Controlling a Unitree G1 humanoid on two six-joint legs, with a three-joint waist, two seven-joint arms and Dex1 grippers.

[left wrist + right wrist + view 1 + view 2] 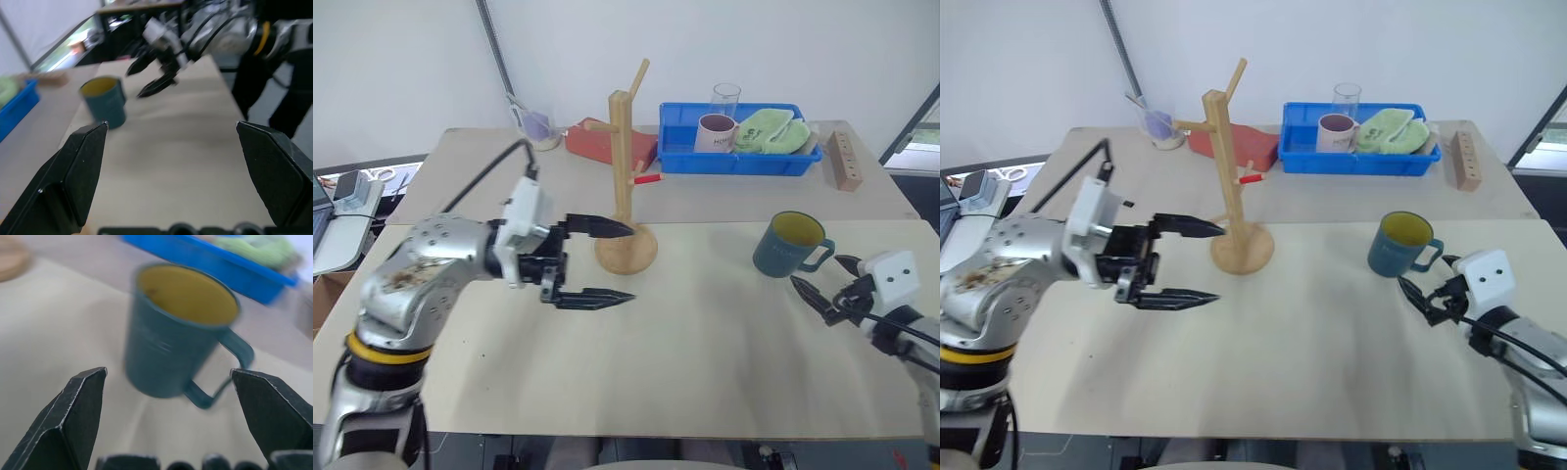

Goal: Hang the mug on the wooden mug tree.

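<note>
right wrist view: we see the mug [176, 333] on the table, unheld, before our spread right gripper [834, 284]; left gripper [597, 264] spread beside the tree [625, 186]; grasp, hanging remain.

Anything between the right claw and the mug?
No. Only bare table separates the open right claw from the mug, as the right wrist view shows.

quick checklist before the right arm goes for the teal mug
1. Mug upright on the table: ok.
2. Right gripper fingers open: ok.
3. Mug between the right fingers: not ok, it sits ahead of them.
4. Handle reachable, pointing toward the right gripper: ok.
5. Left gripper open, holding nothing, near the wooden mug tree base: ok.
6. Free pegs on the tree: ok.
</note>
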